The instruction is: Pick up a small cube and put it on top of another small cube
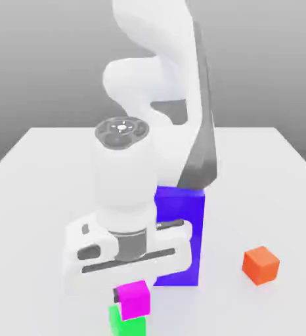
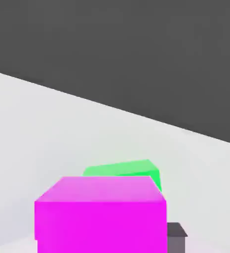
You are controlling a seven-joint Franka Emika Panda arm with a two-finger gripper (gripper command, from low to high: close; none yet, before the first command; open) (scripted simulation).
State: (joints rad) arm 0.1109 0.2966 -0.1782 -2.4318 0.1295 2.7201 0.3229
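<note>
The small magenta-pink cube point(image 1: 135, 299) rests on top of the small green cube point(image 1: 125, 324) near the table's front edge, shifted a little toward the exterior view's right. My gripper point(image 1: 131, 289) hangs straight down over the pair, right at the magenta cube's level. In the hand view the magenta cube point(image 2: 100, 215) is close in front, and the green cube point(image 2: 129, 171) peeks out from behind it.
A tall blue-violet block point(image 1: 180, 233) stands just behind my hand, close to it. An orange cube point(image 1: 261, 264) lies on the white table point(image 1: 44, 170) toward the exterior view's right. The arm's white links rise behind the block.
</note>
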